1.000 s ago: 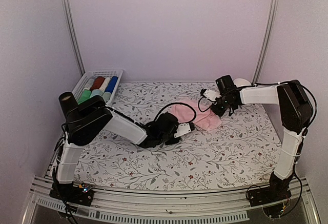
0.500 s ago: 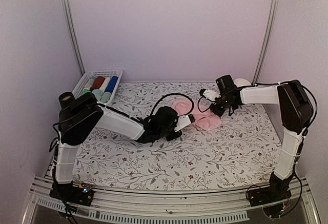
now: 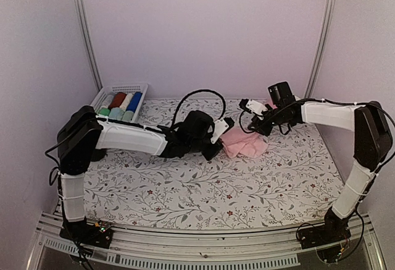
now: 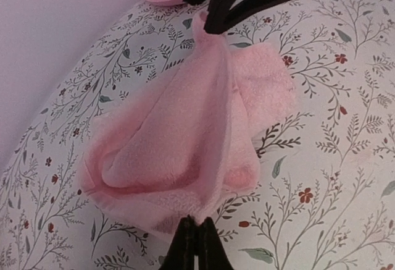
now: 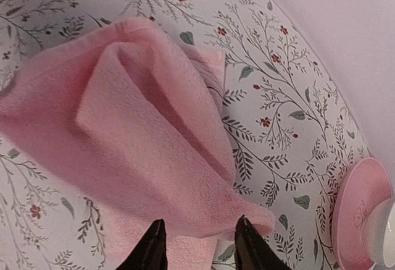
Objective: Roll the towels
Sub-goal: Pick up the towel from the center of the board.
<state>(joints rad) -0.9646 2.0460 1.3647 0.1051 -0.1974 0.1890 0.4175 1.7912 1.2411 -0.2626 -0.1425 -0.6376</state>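
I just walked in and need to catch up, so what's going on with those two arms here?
Both arms are working on one pale pink cloth towel, which lies loosely folded, not rolled, on the flower-patterned table. The left gripper is shut on the towel edge nearest it. The right gripper is at the opposite corner with its fingers astride the cloth; whether it grips cannot be told. A white plastic basket of rolled cloths stands at the back left.

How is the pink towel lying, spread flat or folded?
Folded, loosely: the towel lies doubled over itself in bunched layers with open pockets, not flat on the table. The left gripper pinches its near edge.
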